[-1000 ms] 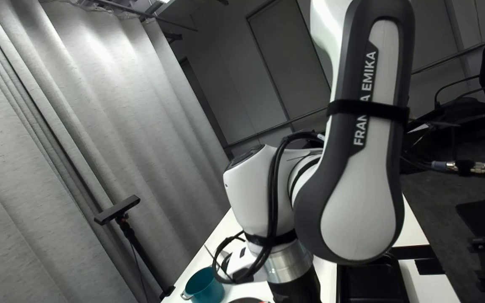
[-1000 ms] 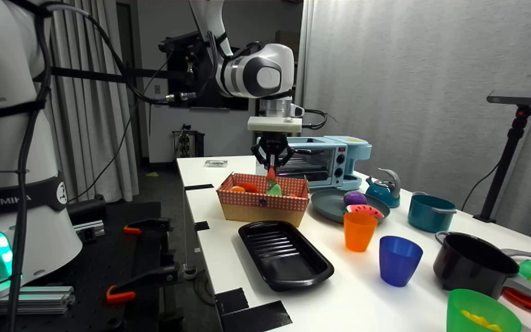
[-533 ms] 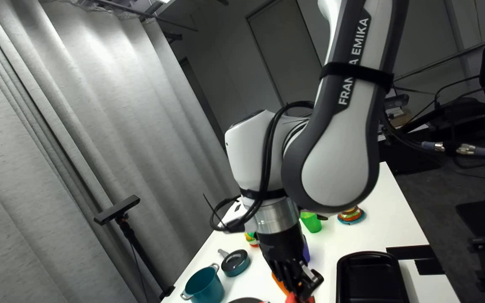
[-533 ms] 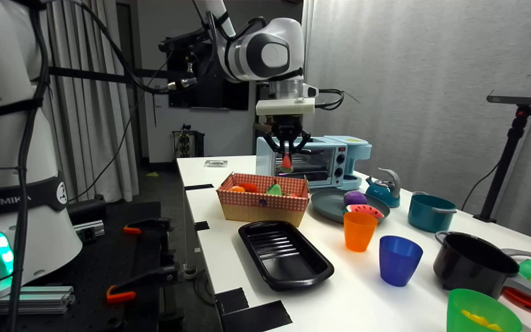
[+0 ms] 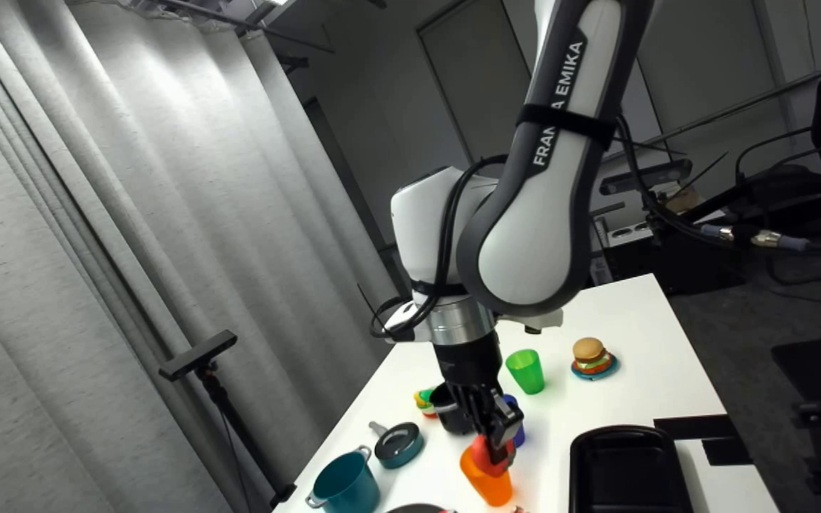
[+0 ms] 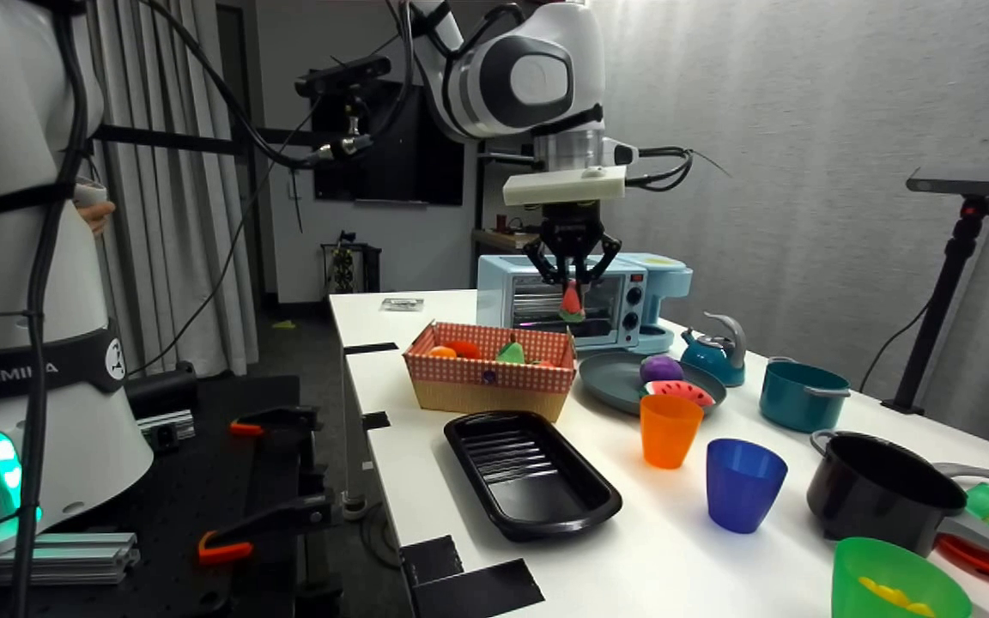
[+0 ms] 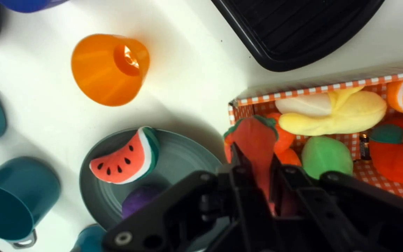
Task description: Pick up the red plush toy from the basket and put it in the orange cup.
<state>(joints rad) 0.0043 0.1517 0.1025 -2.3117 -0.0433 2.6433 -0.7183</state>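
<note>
Here | red plush toy (image 7: pixel 253 137) | pinched in claw (image 7: pixel 255 154), jutting below it

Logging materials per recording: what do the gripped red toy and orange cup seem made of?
Red toy: probably plush fabric, matte; surface without glints, filling hidden.
Orange cup: likely plastic, smooth, rather glossy; a bright glint shows inside in the wrist view.

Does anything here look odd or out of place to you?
What looks like a battery, dark with a coppery end, lies in the basket among the toy food. It seems odd there, though it's too small to be sure. Otherwise, I see nothing spilled or damaged.
</note>
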